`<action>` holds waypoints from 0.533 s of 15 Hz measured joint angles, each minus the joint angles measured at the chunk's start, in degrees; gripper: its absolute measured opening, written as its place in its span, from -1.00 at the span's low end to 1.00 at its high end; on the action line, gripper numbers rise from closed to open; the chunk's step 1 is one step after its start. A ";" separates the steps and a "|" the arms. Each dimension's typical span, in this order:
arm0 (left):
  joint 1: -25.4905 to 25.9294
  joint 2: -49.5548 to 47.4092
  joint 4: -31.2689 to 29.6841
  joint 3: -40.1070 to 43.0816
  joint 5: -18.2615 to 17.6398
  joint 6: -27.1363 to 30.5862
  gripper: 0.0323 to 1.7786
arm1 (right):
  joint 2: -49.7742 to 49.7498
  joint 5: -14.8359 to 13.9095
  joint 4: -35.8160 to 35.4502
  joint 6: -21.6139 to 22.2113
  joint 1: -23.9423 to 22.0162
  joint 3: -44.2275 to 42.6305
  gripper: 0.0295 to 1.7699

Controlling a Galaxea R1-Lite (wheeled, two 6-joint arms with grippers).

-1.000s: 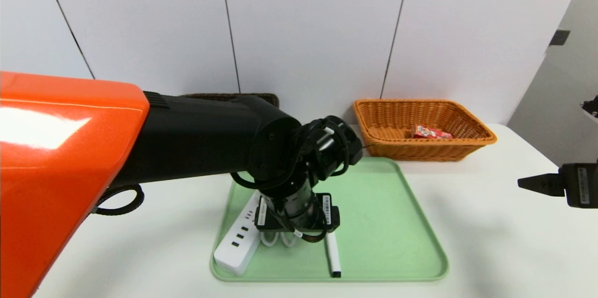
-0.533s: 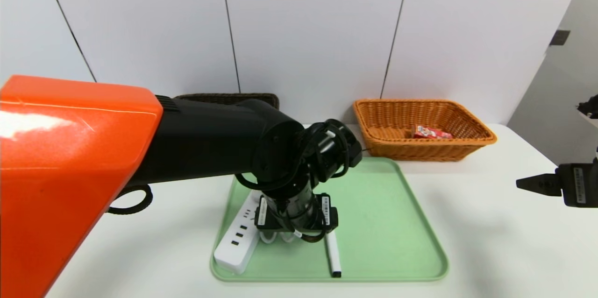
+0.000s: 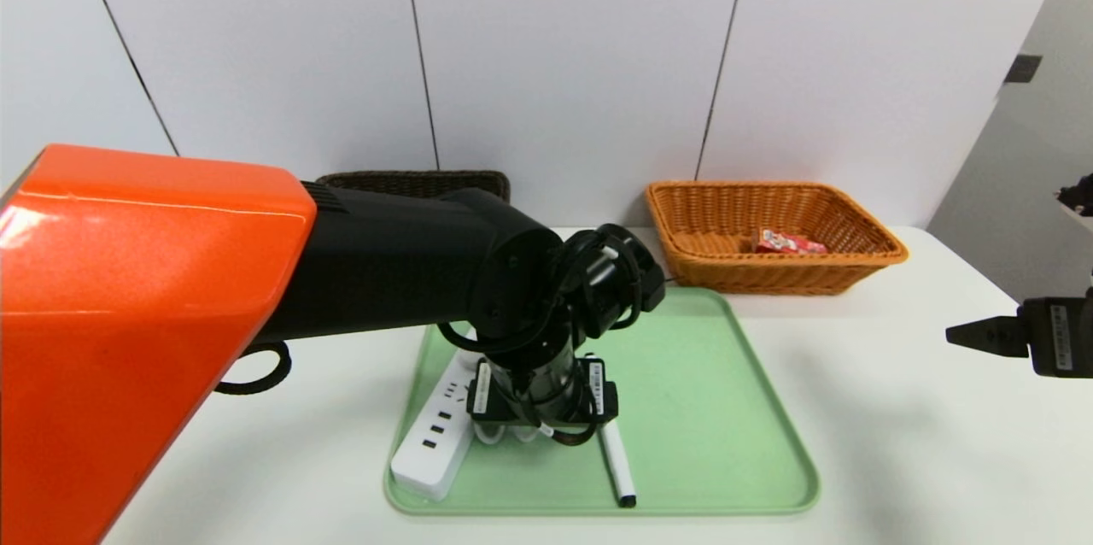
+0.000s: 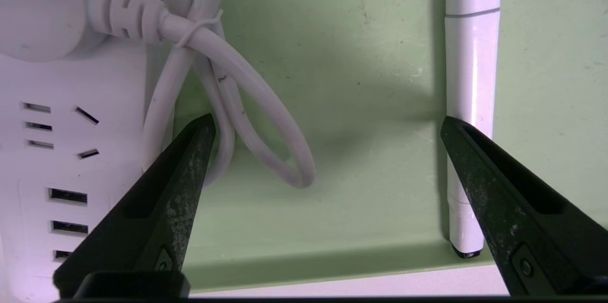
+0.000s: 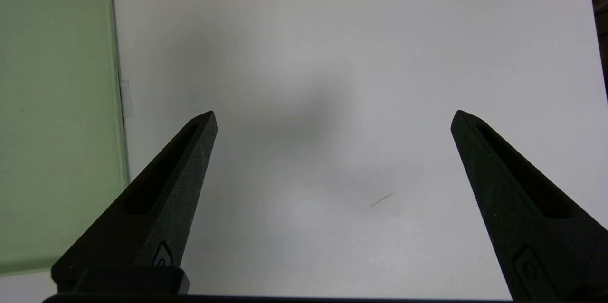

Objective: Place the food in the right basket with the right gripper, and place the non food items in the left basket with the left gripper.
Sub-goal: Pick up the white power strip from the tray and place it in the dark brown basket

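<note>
The red snack pouch [image 3: 790, 242] lies inside the orange-tan right basket [image 3: 709, 267]. The dark left basket [image 3: 410, 180] is mostly hidden behind my left arm. On the green tray [image 3: 726, 408] lie the white power strip [image 3: 431, 442], its coiled cord [image 4: 247, 103] and the white marker [image 3: 616, 468]. My left gripper [image 4: 327, 119] hangs open, low over the tray. One finger is at the cord beside the strip [image 4: 57, 151]. The other is against the marker [image 4: 470, 80]. My right gripper [image 3: 952, 334] is open and empty over the bare table at the far right.
The tray's near rim [image 4: 332, 265] runs just short of the left fingertips. In the right wrist view the tray edge [image 5: 116, 103] lies to one side of the right gripper [image 5: 333, 113], with white tabletop [image 5: 332, 56] below. A white panelled wall stands behind both baskets.
My left arm has sunk slightly towards the tray. The marker's black-tipped near end has swung a little to the right. The right gripper has barely moved.
</note>
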 joint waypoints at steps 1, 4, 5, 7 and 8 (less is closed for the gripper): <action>0.00 0.06 0.04 0.00 -0.05 0.02 0.90 | -0.02 0.13 -0.02 -0.02 -0.20 0.00 0.92; 0.00 0.16 -0.02 -0.02 0.01 0.85 0.90 | -0.13 0.22 0.09 -0.13 -0.39 0.05 0.92; 0.00 0.16 -0.02 -0.05 0.06 1.02 0.89 | -0.17 0.24 0.09 -0.16 -0.41 0.09 0.92; 0.02 0.16 -0.13 -0.05 0.48 1.07 0.48 | -0.28 0.27 0.15 -0.13 -0.44 0.20 0.92; 0.02 0.16 -0.16 -0.07 0.54 1.07 0.30 | -0.37 0.27 0.20 -0.16 -0.44 0.24 0.92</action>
